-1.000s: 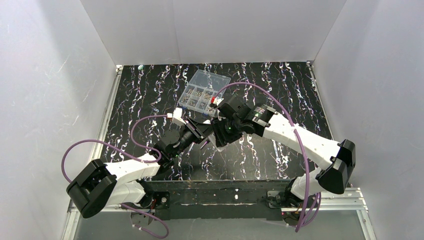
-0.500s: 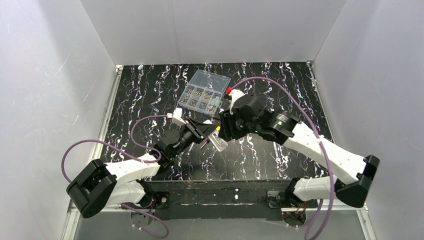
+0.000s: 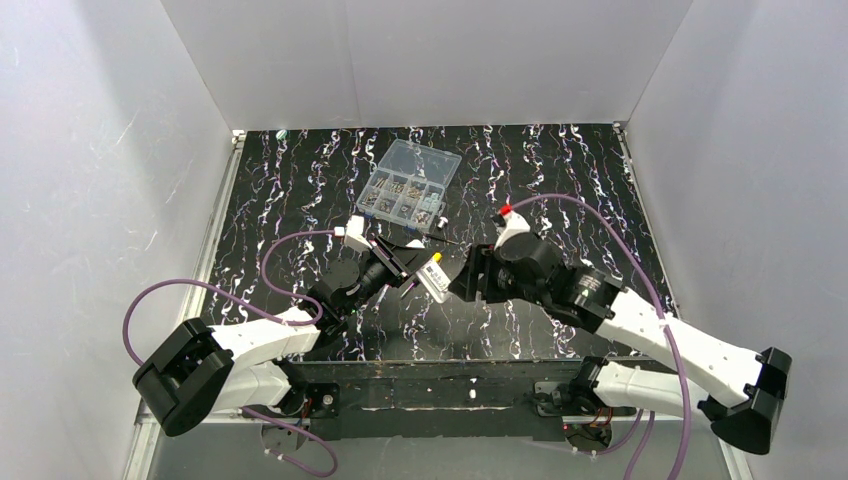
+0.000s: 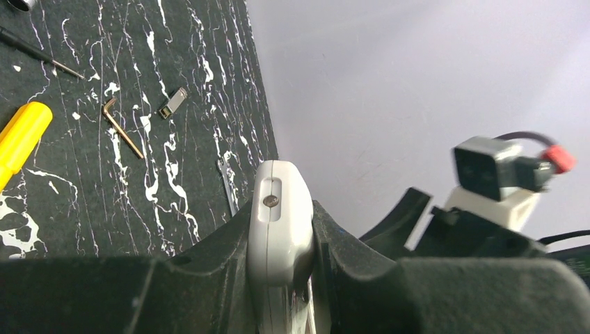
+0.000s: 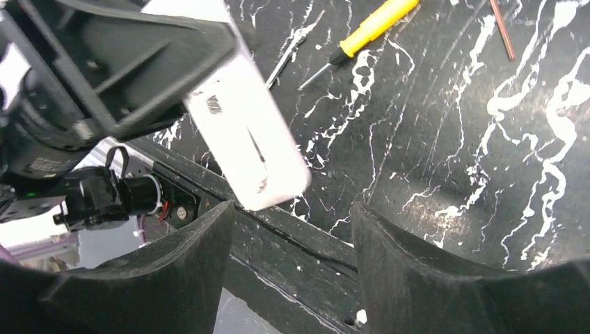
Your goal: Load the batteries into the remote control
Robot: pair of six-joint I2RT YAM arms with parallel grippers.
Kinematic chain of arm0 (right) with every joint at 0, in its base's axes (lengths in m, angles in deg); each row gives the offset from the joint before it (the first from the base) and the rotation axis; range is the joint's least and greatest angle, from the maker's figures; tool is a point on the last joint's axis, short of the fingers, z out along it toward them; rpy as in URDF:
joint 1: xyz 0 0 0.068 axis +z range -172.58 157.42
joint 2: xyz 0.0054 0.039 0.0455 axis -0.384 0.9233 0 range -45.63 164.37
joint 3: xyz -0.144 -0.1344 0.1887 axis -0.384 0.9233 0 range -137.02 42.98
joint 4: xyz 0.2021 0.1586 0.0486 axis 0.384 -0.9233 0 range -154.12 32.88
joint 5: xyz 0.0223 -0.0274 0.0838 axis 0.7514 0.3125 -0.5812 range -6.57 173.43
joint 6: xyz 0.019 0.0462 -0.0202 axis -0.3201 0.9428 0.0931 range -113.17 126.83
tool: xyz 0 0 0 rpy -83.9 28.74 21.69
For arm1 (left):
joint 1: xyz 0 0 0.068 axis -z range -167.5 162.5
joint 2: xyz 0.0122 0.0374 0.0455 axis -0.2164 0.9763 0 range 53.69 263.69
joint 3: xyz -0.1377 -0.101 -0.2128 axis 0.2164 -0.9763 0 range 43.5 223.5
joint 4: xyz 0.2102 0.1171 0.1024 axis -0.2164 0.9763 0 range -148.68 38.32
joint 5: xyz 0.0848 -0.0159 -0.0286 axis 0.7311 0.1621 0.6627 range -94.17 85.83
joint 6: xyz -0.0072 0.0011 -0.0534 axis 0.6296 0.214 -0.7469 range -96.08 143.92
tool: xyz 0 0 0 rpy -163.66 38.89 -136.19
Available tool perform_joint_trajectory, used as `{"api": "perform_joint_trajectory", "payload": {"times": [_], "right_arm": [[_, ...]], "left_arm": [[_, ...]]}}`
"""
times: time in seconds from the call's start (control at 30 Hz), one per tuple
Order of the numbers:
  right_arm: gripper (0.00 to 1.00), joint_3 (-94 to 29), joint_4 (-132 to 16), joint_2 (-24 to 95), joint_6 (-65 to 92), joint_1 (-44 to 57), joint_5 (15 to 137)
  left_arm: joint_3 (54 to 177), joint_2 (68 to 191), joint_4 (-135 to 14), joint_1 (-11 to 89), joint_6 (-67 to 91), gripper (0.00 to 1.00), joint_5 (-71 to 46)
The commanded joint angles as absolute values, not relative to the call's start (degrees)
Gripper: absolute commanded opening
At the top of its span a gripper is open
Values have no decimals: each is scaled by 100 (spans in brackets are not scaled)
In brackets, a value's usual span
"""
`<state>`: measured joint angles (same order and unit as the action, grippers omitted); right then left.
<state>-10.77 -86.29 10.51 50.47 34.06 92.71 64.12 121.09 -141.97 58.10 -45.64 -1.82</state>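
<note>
The white remote control is clamped edge-on in my left gripper, held above the table. In the left wrist view the remote fills the gap between the jaws, with a small screw in a slot at its end. In the right wrist view the remote sticks out of the left gripper's black fingers, just beyond my right gripper. My right gripper is open and empty, a short way to the right of the remote. No battery shows clearly.
A yellow-handled screwdriver lies on the black marbled table behind the remote and also shows in the left wrist view. A hex key and a small metal piece lie nearby. A clear compartment box stands further back.
My right arm has pulled away from the remote, moving right and toward the near edge. The left arm has held still with the remote.
</note>
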Motion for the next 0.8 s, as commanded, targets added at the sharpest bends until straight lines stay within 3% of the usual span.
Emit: {"api": "perform_joint_trajectory", "payload": {"times": [0.0,0.37,0.77], "right_arm": [[72,-280,-7575,407,6227,3385,9654],[80,1028,-6127,-531,7217,3368,9842],[82,1153,-5640,-22,7674,3224,9326]], "left_arm": [[6623,11952,-14701,5831,-4654,0,-237],[6678,12017,-14700,5832,-4705,0,-285],[6671,11992,-14700,5833,-4706,0,-294]]}}
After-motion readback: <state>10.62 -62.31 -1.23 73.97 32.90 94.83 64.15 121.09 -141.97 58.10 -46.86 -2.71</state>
